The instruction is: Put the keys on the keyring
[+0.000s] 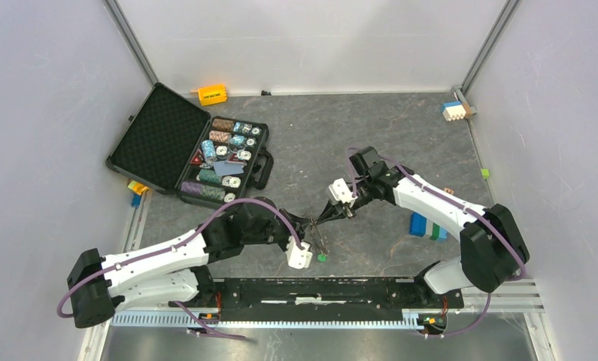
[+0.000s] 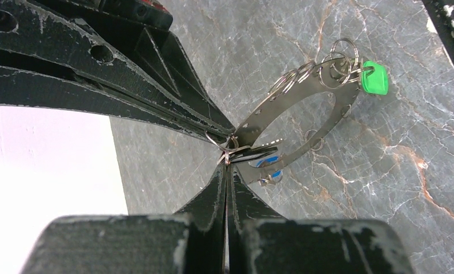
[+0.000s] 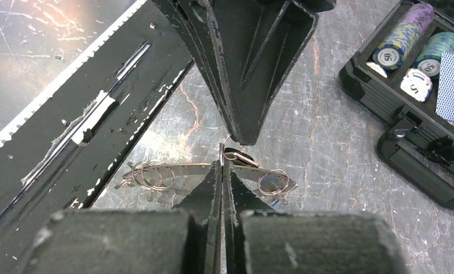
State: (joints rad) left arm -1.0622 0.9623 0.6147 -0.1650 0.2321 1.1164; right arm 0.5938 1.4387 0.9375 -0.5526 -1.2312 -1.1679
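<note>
The keyring, a flat grey toothed ring, hangs in the air between both grippers over the grey table. Small wire rings thread its holes. A green key hangs at its far side, and a blue key and a black key sit near the fingertips. My left gripper is shut on the black key's small wire ring. My right gripper is shut on the keyring's rim. From above, the left gripper and the right gripper meet tip to tip, with the green key below.
An open black case with poker chips and cards lies at the back left, also in the right wrist view. Toy blocks stand beside the right arm, more in the far right corner. The black base rail runs along the near edge.
</note>
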